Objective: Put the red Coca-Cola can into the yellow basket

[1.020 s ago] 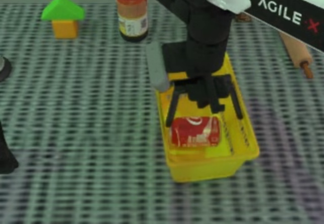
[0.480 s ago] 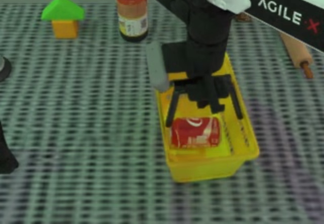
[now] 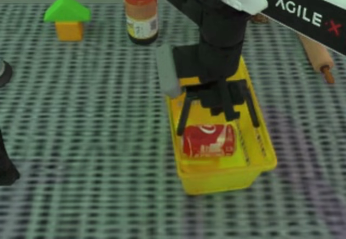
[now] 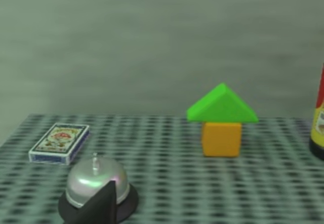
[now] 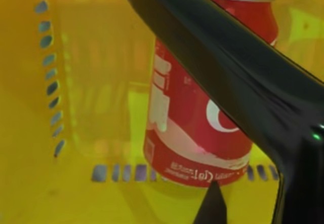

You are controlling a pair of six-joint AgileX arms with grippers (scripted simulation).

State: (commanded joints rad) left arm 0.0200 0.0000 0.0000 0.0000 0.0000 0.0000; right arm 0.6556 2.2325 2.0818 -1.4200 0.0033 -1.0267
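The red Coca-Cola can (image 3: 208, 140) lies on its side inside the yellow basket (image 3: 216, 180), near the basket's front wall. My right gripper (image 3: 219, 111) hangs over the basket's back half, just behind the can, gripping the basket's black handle. In the right wrist view the can (image 5: 192, 133) fills the middle against the basket's slotted yellow wall (image 5: 45, 107). A black basket handle (image 5: 238, 77) crosses in front of it, and one dark fingertip (image 5: 212, 206) shows below the can. My left gripper (image 3: 5, 168) is parked at the table's left edge.
A dark bottle with a red-orange label (image 3: 140, 12) stands at the back. A green-roofed orange block house (image 3: 67, 17) is at the back left, a silver bell (image 4: 96, 183) and a card box (image 4: 59, 143) further left, and a wooden rolling pin (image 3: 319, 58) at the right.
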